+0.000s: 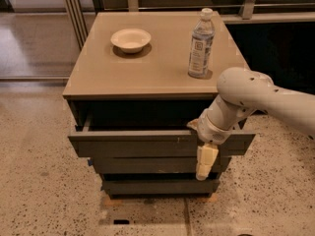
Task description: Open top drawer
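Left of the cabinet point(78, 113): speckled stone floor point(34, 181), which also runs along the front of the unit.
Surface point(157, 75): tan top of the cabinet, carrying two things well apart.
Bowl point(131, 39): small, pale and shallow, upright toward the back left of the surface.
Top drawer point(128, 145): wide dark grey front, standing partway out. It juts forward of the surface's edge and of the fronts below. A dark opening shows above its upper edge, and small pale marks sit right of centre.
Lower drawers point(147, 165): two dark grey fronts stacked beneath, set further back.
Bottle point(201, 43): clear plastic with a white cap and a label, upright toward the front right of the surface.
Gripper point(206, 159): pale cream, at the right part of the top drawer's front, hanging down across it. It is open, not clamped on the front.
Arm point(268, 100): white and rounded, coming from the right edge and bending down to the gripper.
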Controlling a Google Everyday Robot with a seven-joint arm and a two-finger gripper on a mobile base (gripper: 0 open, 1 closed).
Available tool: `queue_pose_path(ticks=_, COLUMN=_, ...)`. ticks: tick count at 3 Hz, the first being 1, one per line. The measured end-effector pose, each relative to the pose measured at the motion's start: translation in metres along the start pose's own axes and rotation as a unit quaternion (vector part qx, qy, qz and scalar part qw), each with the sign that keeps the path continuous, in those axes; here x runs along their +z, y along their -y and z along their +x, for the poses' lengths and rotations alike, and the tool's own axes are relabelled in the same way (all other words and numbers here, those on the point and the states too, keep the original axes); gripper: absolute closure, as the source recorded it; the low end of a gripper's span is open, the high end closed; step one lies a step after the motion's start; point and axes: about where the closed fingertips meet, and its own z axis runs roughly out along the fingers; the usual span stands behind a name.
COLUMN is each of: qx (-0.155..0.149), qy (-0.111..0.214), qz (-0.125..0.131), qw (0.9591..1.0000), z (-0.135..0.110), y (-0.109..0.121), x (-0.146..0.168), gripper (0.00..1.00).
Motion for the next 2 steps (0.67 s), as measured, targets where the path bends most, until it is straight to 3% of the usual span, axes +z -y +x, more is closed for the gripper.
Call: queue_pose_path(ticks=2, qx=-0.002, qy=-0.012, qz=-0.084, qw=0.9964, z=-0.012, y=-0.041, x=0.009, gripper=0.0)
